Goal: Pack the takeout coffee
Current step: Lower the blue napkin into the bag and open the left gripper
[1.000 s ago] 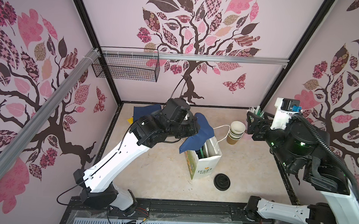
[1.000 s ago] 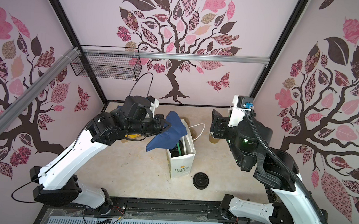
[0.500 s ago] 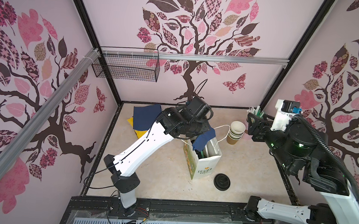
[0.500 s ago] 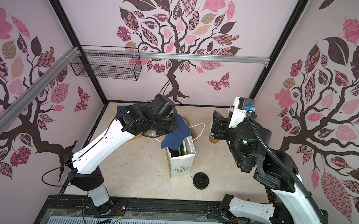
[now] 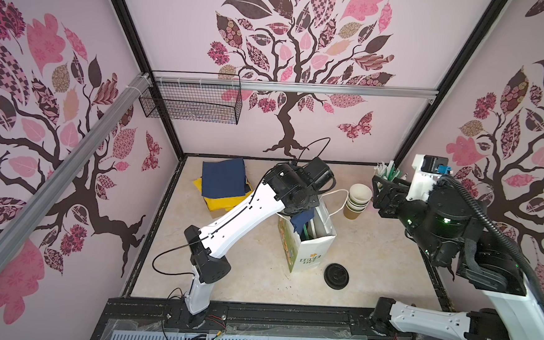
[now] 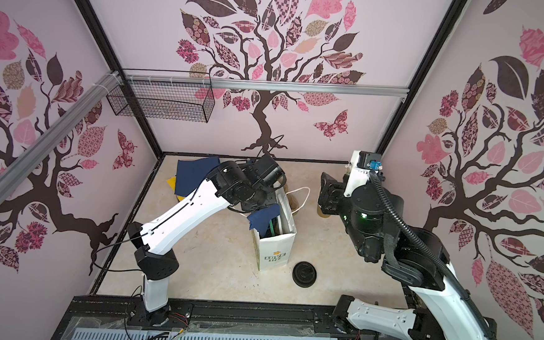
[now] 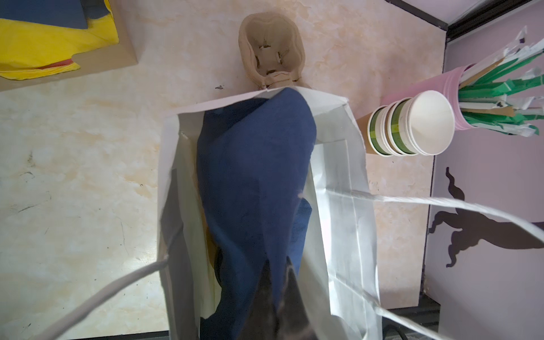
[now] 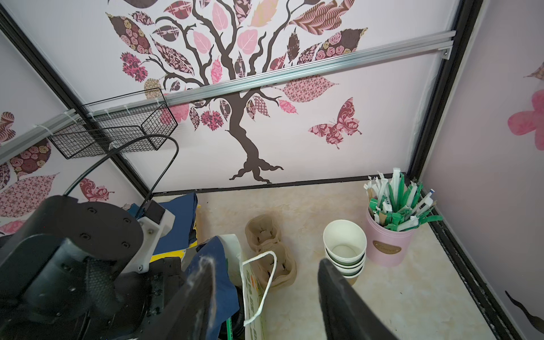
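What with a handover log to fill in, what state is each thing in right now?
paper bag: upright, mouth open
navy napkin: pinched, hanging into the bag mouth
left claw: shut on the navy napkin
right claw: open, empty
nested cups: upright, lidless, top one empty
black lid: loose, lying flat
cup carrier: lying flat, empty
straw pot: upright, full of wrapped straws
napkin stack: folded, flat

Table: the beige marbled top I'm working over.
Middle: white paper bag standing upright, black lid lying just beside its base.
Behind the bag: cardboard cup carrier.
Far right: nested cups beside the pink straw holder.
Far left: I see stacked navy and yellow napkins.
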`<state>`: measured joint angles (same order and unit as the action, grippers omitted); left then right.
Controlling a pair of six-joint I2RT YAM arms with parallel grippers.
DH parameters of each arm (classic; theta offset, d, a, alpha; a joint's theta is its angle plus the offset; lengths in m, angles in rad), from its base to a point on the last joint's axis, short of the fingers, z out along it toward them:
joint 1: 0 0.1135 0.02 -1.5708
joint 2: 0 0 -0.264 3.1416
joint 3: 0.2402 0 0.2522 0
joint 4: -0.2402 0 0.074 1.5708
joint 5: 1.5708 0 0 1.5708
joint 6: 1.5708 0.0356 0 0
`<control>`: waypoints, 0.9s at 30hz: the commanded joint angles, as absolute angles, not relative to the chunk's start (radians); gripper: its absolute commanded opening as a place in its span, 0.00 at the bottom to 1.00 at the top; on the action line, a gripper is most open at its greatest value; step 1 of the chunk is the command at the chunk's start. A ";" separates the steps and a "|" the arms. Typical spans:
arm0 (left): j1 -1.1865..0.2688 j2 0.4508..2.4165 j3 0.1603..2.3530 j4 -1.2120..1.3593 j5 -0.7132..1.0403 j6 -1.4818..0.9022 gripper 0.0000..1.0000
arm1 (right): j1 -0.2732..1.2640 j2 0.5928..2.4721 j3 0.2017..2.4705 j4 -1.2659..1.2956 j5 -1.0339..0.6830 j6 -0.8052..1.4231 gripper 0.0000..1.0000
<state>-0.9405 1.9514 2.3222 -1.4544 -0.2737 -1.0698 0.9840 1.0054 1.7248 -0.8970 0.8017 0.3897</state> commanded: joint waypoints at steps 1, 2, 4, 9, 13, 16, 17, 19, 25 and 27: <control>-0.942 1.983 2.347 -1.472 -0.322 -1.045 0.00 | 0.983 1.006 1.726 -0.933 0.792 0.431 0.59; -0.942 1.986 2.344 -1.471 -0.329 -1.043 0.00 | 0.983 1.007 1.729 -0.937 0.791 0.434 0.59; -0.940 1.997 2.343 -1.461 -0.342 -1.032 0.00 | 0.983 1.010 1.727 -0.942 0.786 0.436 0.59; -0.942 2.003 2.290 -1.433 -0.373 -1.023 0.00 | 0.983 1.020 1.737 -0.950 0.780 0.436 0.59; -0.942 1.996 2.227 -1.398 -0.369 -1.024 0.00 | 0.983 1.025 1.736 -0.946 0.779 0.432 0.59; -0.941 1.996 2.208 -1.385 -0.368 -1.028 0.00 | 0.983 1.031 1.744 -0.948 0.776 0.426 0.59; -0.942 1.998 2.207 -1.382 -0.368 -1.026 0.00 | 0.983 1.031 1.746 -0.948 0.776 0.423 0.59; -0.942 2.003 2.206 -1.373 -0.364 -1.022 0.00 | 0.983 1.031 1.746 -0.949 0.778 0.422 0.59; -0.942 2.027 2.195 -1.331 -0.342 -1.008 0.07 | 0.983 1.023 1.748 -0.955 0.781 0.422 0.59; -0.941 2.032 2.187 -1.302 -0.334 -0.989 0.15 | 0.984 1.020 1.746 -0.961 0.781 0.425 0.59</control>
<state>-0.9405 2.0071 2.2173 -1.3495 -0.3401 -1.0183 0.9840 1.0290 1.7248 -0.9405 0.7734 0.4255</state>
